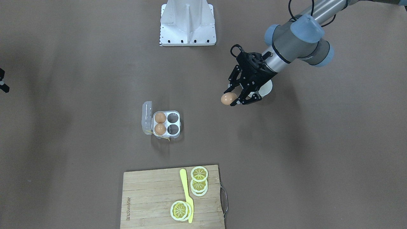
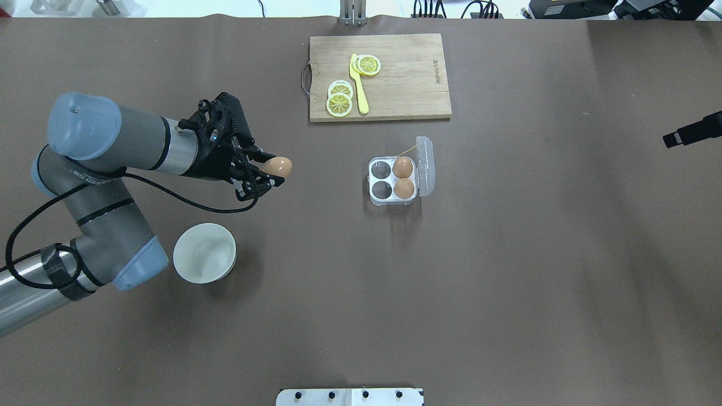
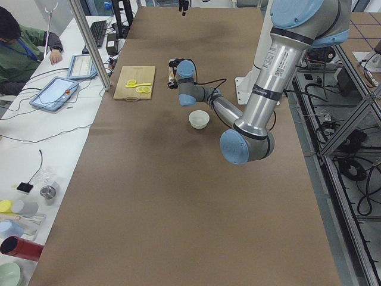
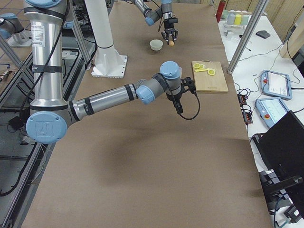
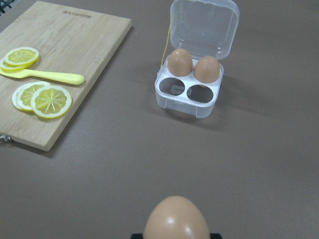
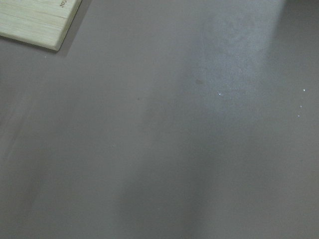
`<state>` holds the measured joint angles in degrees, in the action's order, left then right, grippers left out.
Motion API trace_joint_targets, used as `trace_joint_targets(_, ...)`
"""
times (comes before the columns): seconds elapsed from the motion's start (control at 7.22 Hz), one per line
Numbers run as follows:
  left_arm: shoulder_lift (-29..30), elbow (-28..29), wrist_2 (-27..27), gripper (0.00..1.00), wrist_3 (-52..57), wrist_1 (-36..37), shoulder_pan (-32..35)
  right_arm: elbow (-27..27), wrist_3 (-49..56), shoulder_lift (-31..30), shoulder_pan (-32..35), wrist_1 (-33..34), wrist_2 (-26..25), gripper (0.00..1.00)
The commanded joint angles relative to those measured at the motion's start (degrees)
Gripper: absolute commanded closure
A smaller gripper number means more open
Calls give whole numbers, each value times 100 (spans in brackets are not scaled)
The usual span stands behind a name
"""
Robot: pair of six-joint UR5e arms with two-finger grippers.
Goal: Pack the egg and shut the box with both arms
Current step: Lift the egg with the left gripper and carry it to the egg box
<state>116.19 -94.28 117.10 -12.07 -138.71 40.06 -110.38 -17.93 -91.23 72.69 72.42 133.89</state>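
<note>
The bench (image 2: 507, 293) carries everything. The left arm (image 2: 113, 135) reaches in from the left edge. The board (image 2: 400, 84) lies at the middle of the far edge. The box (image 2: 393, 179) sits mid-bench, just on the robot's side of the board, with its lid (image 2: 426, 166) open toward the right edge. The bowl (image 2: 176, 255) stands near the left edge.

The left gripper (image 2: 271, 172) is clenched on the egg (image 2: 278, 166), held in the air between the left edge and the box, well apart from it. The right gripper (image 2: 691, 132) is only a black tip at the right edge, and its fingers stand wide open.

2 packed eggs (image 2: 403, 167) fill the cells beside the lid. The 2 empty cells (image 2: 382, 167) face the left edge.

In my judgement the carry should stay level and stop centred over 1 empty cell. The gripper should then lower straight and let go only once the egg is seated. Coming in from the left edge keeps the fingers off the packed eggs and the lid.
</note>
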Motion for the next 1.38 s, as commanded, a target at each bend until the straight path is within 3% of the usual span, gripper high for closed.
trace_joint_targets(0.0,508,59,-29,100,-67,850,-7,-1,0,0,0,0,-3,0)
trace_joint_targets(0.28,589,50,-668,100,-67,1161,-260,-1,0,0,0,0,-3,0)
trace_joint_targets(0.55,606,68,-811,100,-485,725,-490,-1,0,0,0,0,-3,0)
trace_joint_targets(0.83,685,356,-838,100,-946,-257,-578,8,0,0,0,0,-3,0)
trace_joint_targets(1.11,957,1128,-916,100,-955,-1705,-578,16,0,0,0,0,-12,0)
trace_joint_targets(1.25,1019,1332,-1222,100,-955,-2261,-657,17,0,0,0,0,-12,0)
